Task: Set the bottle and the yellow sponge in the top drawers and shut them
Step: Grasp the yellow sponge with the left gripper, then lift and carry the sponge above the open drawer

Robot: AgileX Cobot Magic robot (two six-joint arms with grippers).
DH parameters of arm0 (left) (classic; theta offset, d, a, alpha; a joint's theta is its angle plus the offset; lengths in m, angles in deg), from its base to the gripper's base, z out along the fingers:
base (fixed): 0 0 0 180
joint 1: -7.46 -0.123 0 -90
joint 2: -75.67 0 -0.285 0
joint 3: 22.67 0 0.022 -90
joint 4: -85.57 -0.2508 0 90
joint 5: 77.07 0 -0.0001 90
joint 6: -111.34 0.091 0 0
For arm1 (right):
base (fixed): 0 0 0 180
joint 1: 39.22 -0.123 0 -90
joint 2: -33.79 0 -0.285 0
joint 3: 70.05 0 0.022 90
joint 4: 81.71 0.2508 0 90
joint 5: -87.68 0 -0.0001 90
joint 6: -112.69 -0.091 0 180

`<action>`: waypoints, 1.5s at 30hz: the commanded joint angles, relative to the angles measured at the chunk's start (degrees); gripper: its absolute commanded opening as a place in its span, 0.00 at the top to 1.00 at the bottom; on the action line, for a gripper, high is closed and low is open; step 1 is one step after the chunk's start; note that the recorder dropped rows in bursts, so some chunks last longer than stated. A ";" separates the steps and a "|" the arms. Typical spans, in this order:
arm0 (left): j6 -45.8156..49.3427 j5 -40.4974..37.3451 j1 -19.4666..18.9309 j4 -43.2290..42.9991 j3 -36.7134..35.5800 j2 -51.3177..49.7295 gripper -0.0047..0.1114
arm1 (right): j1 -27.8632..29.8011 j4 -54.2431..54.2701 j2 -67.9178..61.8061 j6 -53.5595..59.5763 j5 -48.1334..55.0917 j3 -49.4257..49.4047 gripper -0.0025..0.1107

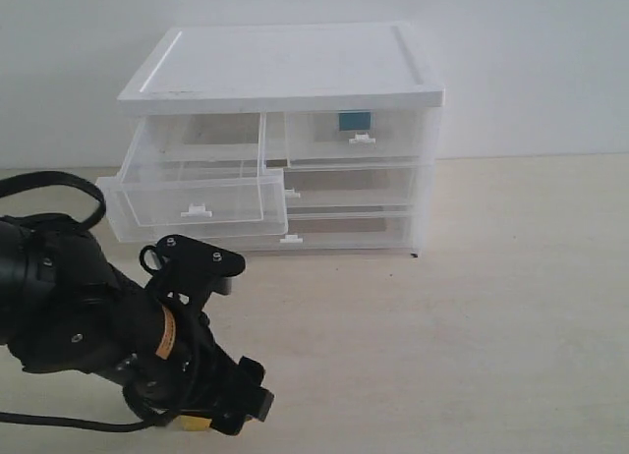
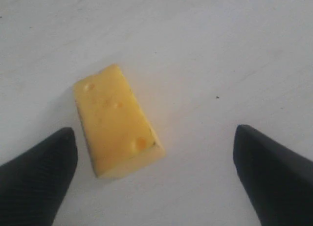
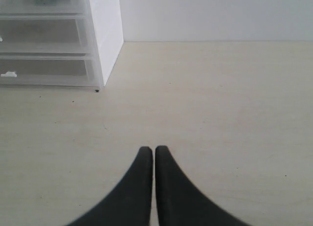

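- Left wrist view: the left gripper point(image 2: 156, 174) hangs over the table point(image 2: 220, 50) with its jaws spread wide and nothing in them; the yellow sponge point(image 2: 117, 121) lies flat on the table between the fingers point(image 2: 41, 174), but off-centre — near one tip, well apart from the other — and skewed to the line between them; I judge the step in hand to be the pick-up; it would go best if the wrist shifted over the sponge, turned until the pads face its two long sides, then came right down before closing; foam gives, so a light squeeze should be enough.
- Exterior view: the left arm point(image 1: 88, 316) reaches low at the near edge, in front of the cabinet point(image 1: 285, 66); the top left drawer point(image 1: 197, 194) stands pulled out and looks empty — a ready target; the sponge should be lifted clear of the drawer's front wall and let go over its middle; the top right drawer point(image 1: 359, 154) is shut, and the teal patch behind its front is probably the bottle point(image 1: 354, 121).
- Right wrist view: the right gripper point(image 3: 154, 187) has its jaws pressed together on nothing, over bare table beside the cabinet's corner; it is best kept out of the left arm's path.
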 commanded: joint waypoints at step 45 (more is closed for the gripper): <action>25.63 -14.25 2.50 9.36 3.00 21.74 0.92 | 0.05 -0.12 0.31 0.11 -0.15 0.04 0.98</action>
